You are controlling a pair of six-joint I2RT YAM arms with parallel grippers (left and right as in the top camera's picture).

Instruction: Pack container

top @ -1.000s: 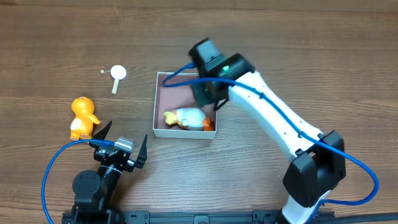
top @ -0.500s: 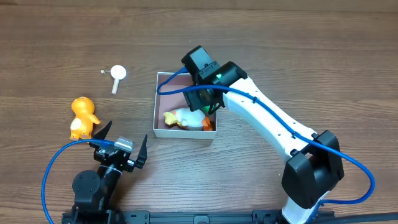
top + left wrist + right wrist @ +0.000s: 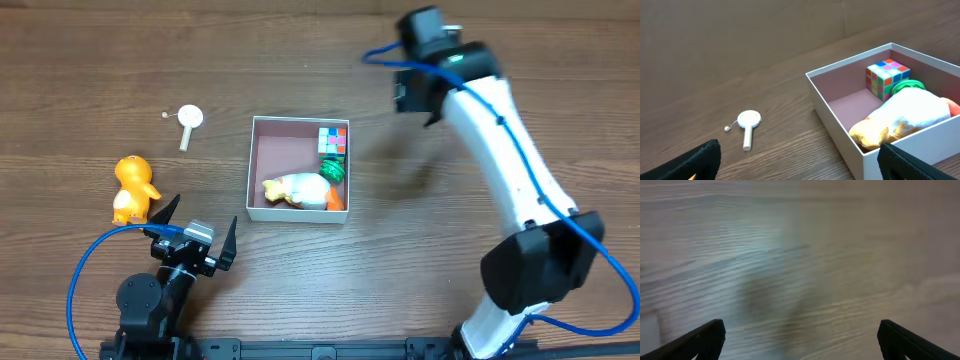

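left hand (image 3: 198,226): spread wide, holding nothing | right hand (image 3: 416,98): spread wide, holding nothing | container (image 3: 250,170): ahead-right of left hand, well left of right hand | next, likely: duck (image 3: 133,188) just ahead-left of left hand; grip body squarely, clear the wall, set on bare pink floor

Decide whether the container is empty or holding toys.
Holding toys: the container has a cube, a green toy and a white plush inside.

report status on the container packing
Left end effector open, empty; right end effector open, empty, over bare wood. Container holds puzzle cube, green toy, white-and-yellow plush. Orange duck toy lies outside, left of it.
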